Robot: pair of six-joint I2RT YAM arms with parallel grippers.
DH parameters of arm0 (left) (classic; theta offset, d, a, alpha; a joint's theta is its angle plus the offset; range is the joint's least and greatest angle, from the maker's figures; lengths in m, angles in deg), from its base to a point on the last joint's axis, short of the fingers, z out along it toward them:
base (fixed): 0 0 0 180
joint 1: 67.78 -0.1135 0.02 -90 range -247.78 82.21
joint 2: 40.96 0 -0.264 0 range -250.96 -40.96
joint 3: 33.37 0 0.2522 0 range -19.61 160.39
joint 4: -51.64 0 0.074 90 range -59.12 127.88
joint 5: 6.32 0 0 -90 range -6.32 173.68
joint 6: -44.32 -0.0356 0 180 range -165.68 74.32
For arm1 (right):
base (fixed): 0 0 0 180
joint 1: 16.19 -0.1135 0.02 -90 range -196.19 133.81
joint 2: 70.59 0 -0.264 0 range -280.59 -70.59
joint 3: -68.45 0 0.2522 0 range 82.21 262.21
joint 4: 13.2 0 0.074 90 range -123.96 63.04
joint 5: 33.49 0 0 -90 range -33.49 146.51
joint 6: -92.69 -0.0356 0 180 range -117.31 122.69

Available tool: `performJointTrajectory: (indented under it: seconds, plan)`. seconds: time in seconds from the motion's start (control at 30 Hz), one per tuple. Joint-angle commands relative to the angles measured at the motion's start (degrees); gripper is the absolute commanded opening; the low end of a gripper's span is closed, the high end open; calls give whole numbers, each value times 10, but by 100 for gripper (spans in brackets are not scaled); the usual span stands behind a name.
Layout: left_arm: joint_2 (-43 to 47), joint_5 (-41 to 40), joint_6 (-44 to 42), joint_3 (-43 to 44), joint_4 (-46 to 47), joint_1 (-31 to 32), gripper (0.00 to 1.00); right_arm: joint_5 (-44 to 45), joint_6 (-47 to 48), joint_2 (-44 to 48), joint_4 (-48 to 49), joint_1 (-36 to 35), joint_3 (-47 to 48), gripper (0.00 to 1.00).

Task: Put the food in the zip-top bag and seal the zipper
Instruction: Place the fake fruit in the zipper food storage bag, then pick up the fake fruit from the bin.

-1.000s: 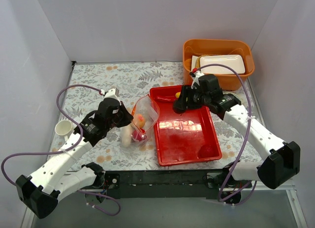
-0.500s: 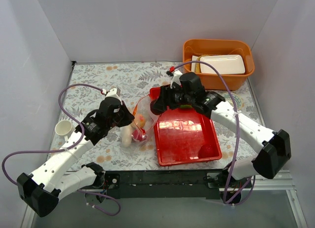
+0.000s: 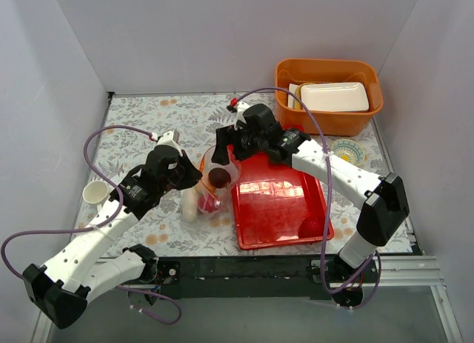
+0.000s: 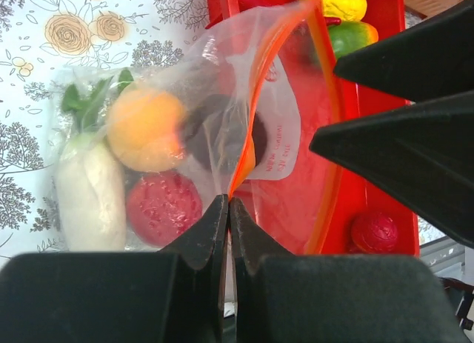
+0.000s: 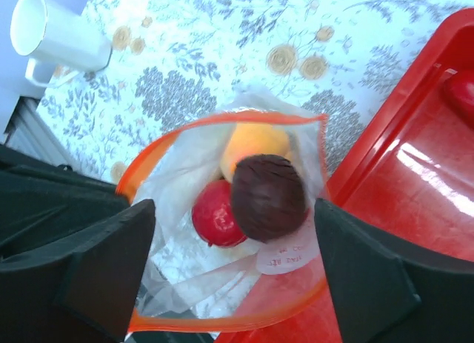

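Observation:
The zip-top bag lies left of the red tray with its mouth held open. My left gripper is shut on the zipper at the mouth's edge. My right gripper is open just above the mouth, holding nothing. In the bag are a dark purple piece, a red one, an orange one and a white oblong. A yellow piece, a green one and a red one lie in the tray.
An orange tub holding a white foam tray stands at the back right. A small patterned bowl sits right of the red tray. A white cup stands at the left, beside my left arm.
My right arm has swung left from over the red tray to above the bag's mouth. The dark purple piece now sits in the bag. My left gripper has kept its hold.

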Motion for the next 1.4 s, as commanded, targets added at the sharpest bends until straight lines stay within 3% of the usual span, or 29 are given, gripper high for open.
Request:
performJointTrajectory:
  seconds: [0.0, 0.27, 0.37, 0.53, 0.63, 0.7, 0.87, 1.1, 1.37]
  plan:
    - [22, -27, 5, 23, -18, 0, 0, 76, 19, 17, -31, -6, 38, 98]
    - [47, -69, -3, 26, -27, 0, 0, 273, -7, 159, -74, 4, -50, 98]
    - [46, -75, -8, 29, -27, 0, 0, 297, -24, 195, -125, 26, -105, 98]
    - [37, -59, -10, 24, -17, -1, 0, 305, -64, 220, -272, 57, -176, 98]
    - [36, -54, -11, 20, -11, 0, 0, 297, -136, 239, -353, 57, -218, 98]
    - [35, -53, -13, 17, -5, 0, 0, 261, -167, 259, -358, 55, -245, 98]
    - [24, -38, -17, 17, 5, 0, 0, 272, -199, 316, -375, 54, -281, 98]
    - [23, -32, -15, 9, 15, 0, 0, 239, -184, 290, -427, 54, -281, 98]
    - [32, -32, -11, -1, 12, 0, 0, 251, -178, 284, -416, 54, -316, 98]
